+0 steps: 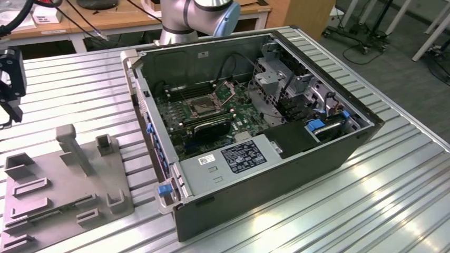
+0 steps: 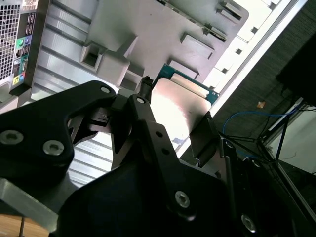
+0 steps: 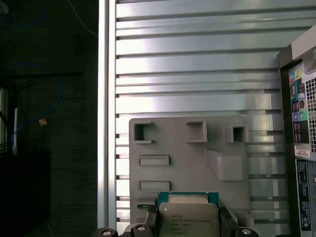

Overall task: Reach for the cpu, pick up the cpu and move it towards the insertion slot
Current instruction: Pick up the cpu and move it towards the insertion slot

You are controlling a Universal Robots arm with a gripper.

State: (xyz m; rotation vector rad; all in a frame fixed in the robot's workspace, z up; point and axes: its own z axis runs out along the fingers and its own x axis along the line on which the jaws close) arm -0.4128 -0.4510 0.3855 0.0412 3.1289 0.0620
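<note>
— Have we got the cpu (image 3: 187, 217)?
— Yes. Our gripper (image 3: 187, 230) pinches its two edges, sparing its face, we judge; it hangs level above the tray (image 3: 197, 158). The slot (image 1: 204, 105) lies well apart, in the open case (image 1: 281, 174).

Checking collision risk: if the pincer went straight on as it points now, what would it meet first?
Probably the grey plastic tray with rectangular recesses, directly beyond the pincer and the small square silvery chip it grips; the gap is unclear.
</note>
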